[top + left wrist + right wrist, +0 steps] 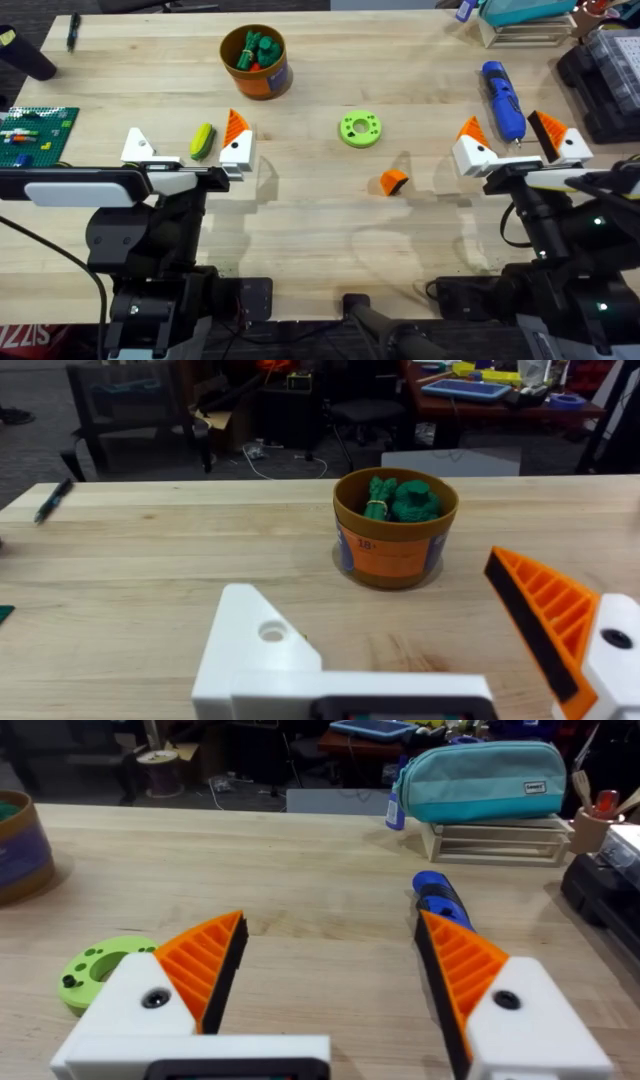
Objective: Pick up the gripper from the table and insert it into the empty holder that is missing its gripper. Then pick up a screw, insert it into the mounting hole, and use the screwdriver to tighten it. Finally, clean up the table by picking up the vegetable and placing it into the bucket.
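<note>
Even, bright light fell from above on the pale worktop (330, 210), with no glare. Shadows were soft and short, one lying just beside the bucket (256, 60). Both wrist views blurred their nearest white parts; the room behind was dim.

Only readable bit is "18" on the orange label of the bucket (395, 535); rest of that label's too small.
</note>
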